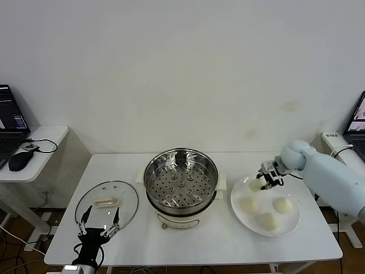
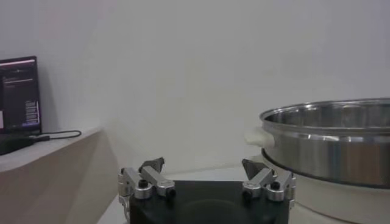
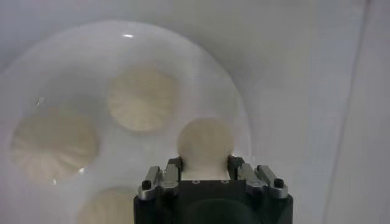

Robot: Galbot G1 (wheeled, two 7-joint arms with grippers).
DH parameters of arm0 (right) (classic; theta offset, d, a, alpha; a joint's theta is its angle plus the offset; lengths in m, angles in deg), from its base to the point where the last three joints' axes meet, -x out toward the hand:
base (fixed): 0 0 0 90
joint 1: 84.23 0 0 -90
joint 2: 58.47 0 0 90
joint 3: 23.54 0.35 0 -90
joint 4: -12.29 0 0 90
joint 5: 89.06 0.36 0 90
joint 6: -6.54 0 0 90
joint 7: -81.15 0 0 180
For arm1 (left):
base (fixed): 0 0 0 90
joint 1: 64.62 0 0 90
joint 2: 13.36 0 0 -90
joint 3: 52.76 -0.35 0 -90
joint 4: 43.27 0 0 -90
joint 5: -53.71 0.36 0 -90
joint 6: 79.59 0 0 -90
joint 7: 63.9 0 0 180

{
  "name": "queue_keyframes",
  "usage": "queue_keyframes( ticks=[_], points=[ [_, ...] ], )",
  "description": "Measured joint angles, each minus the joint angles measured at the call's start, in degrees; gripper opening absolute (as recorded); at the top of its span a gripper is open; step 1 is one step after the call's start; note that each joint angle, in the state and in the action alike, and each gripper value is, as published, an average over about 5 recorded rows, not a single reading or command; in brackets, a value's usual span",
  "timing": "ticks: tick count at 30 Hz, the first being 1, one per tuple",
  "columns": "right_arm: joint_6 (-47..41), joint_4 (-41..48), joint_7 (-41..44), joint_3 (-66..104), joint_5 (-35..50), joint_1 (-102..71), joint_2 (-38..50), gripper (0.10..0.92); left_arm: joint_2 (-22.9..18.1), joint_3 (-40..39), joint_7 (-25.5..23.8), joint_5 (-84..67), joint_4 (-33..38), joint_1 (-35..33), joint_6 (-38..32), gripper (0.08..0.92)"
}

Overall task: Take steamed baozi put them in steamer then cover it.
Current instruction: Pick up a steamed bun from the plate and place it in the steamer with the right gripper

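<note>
The step in hand is the first pick: the right gripper [image 1: 268, 180] sits over the white plate [image 1: 239, 212] at about three o'clock from the steamer [image 1: 181, 181], and its jaws are clamped on one steamed baozi [image 3: 205, 142], the bun nearest the wall side of the plate. The other three buns [image 1: 275, 205] rest on the plate just beside it, so none has reached the pot yet; the perforated tray [image 1: 180, 185] inside the steamer is bare. Judging from this, the next move calls for a straight lift clear of the plate and its neighbours, a carry toward nine o'clock over the steel rim, and a gentle release onto the tray, since soft dough may well dent or stick under a hard squeeze. The left gripper [image 1: 98, 224] waits at the table's near-left corner with its fingers spread wide apart and nothing between them, at the near edge of the cover [image 1: 106, 202], which lies flat on the table at about nine o'clock from the steamer, handle up. No brand, label or readable writing shows on the steamer, plate or lid; text on the laptop screen [image 2: 18, 94] is too small to read.
</note>
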Motion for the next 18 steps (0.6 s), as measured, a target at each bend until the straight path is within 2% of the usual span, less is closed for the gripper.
queue_keyframes(
  ticks=[9,18],
  points=[
    [-1.0,-3.8,0.3,-7.0,7.1,12.3,-0.4,0.501,0.3,-0.3,0.0,-0.7,0.9,-0.3,0.0,0.823],
    [0.1,-5.1,-1.1,-15.0,13.7,22.8,-6.4,0.501,0.3,0.0,0.0,-1.1,1.2,-0.7,-0.2,0.823]
  ],
)
